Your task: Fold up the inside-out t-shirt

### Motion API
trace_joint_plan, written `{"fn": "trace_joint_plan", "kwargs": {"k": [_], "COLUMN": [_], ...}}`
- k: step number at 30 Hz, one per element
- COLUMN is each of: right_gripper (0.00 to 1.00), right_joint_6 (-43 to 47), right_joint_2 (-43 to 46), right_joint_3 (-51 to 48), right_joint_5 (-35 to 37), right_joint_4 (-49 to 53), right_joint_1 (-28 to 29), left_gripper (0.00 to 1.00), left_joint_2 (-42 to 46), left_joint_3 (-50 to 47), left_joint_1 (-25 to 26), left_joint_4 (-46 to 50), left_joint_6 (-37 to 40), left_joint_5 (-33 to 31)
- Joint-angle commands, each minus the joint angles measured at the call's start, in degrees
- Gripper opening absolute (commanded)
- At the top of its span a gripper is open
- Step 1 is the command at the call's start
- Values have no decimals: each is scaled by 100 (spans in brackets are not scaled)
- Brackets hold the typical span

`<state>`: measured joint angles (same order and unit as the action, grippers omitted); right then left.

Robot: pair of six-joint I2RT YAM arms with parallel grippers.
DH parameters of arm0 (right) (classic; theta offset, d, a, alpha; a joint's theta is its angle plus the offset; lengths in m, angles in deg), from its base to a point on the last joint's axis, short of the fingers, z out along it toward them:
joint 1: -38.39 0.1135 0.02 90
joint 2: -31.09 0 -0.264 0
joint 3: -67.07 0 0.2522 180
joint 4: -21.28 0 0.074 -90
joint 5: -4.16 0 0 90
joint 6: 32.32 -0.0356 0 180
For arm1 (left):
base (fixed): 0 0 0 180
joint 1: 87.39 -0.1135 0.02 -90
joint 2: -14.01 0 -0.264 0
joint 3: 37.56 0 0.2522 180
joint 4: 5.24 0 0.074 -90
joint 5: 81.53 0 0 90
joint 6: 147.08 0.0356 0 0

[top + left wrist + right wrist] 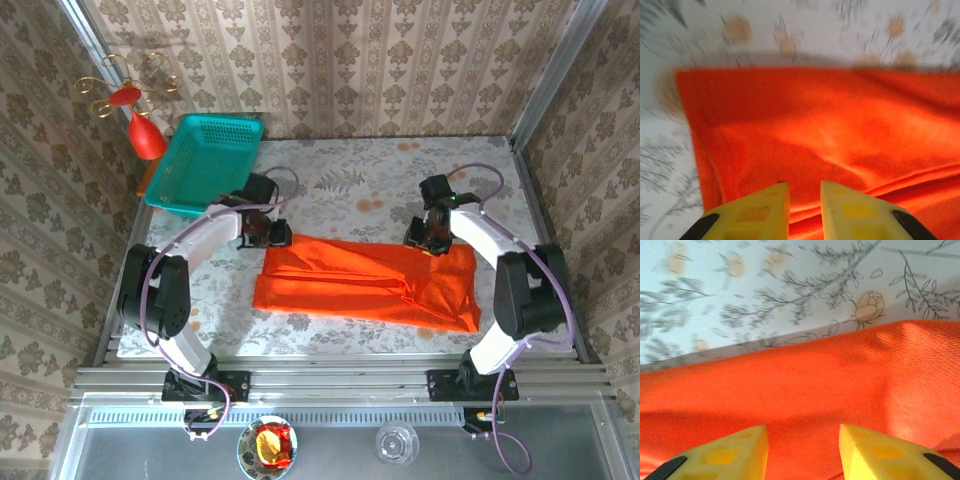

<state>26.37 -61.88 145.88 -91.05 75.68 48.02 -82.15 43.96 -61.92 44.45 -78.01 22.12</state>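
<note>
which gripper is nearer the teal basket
Left. The left gripper is by the teal basket, at the far left corner of the t-shirt; the right gripper is at its far right corner.

No legible text, label, brand or number anywhere

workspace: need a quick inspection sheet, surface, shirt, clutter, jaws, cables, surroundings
surface: floral tabletop, a few brownish spots
job's things: t-shirt lies flat mid-table as a wide folded band
clutter: teal basket tilted at far left; red ornament beside it; dish and glass on the near ledge
jaws: left jaws narrowly apart over the shirt's far left corner; right jaws wider apart over its far right edge; no fabric visibly pinched
cables: lilac cables loop along left arm and right arm
surroundings: patterned wallpaper walls, metal rail in front
</note>
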Motion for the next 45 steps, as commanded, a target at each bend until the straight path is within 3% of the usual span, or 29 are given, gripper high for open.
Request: {"fn": "trace_joint_plan", "kwargs": {"k": [1,8,18,23,30,37,41,45], "right_gripper": [43,43,43,43,36,31,17,10], "right_joint_6": [-27,-163,-353,-544,-686,-745,-793,-828], "right_joint_2": [448,1283,2046,2229,1994,1120,754,654], "right_joint_3": [-283,-933,-1521,-1915,-2173,-2012,-2182,-2296], "right_joint_5": [-190,-226,-90,185,-731,-377,-464,-709], "right_joint_4": [296,433,736,783,-142,-161,-342,-411], "right_joint_1": [30,38,121,328,664,997,1040,1091], "left_gripper": [22,22,28,26,15,11,11,11], "left_joint_2": [-118,-218,489,621,470,-150,-413,-516], "left_joint_3": [-408,-930,-1000,-1038,-898,-766,-695,-699], "left_joint_1": [-58,-450,-534,-437,-60,31,31,6], "left_joint_4": [-68,-81,-205,-155,-474,-571,-447,-393], "left_joint_6": [-190,-39,-216,-219,-390,-386,-284,-227], "left_joint_5": [-82,-605,-222,-115,278,195,34,6]}}
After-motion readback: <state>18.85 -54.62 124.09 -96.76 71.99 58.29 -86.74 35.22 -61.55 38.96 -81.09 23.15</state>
